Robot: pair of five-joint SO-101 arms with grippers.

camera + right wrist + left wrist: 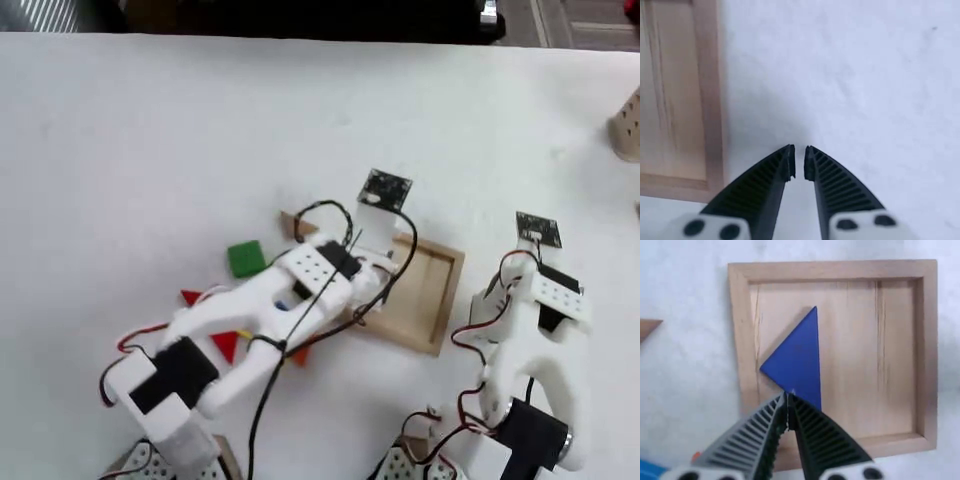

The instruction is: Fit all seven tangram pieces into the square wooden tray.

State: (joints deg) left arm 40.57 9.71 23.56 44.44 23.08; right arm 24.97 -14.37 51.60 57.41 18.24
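On a white table, around the left arm, loose pieces lie: a green square, a red triangle and an orange piece. Next, the left gripper hangs over the square wooden tray, jaws pressed together, tips at the edge of a blue triangle lying flat inside. Just right of the tray, the right gripper hovers over the table — jaws all but closed, gripping nothing.
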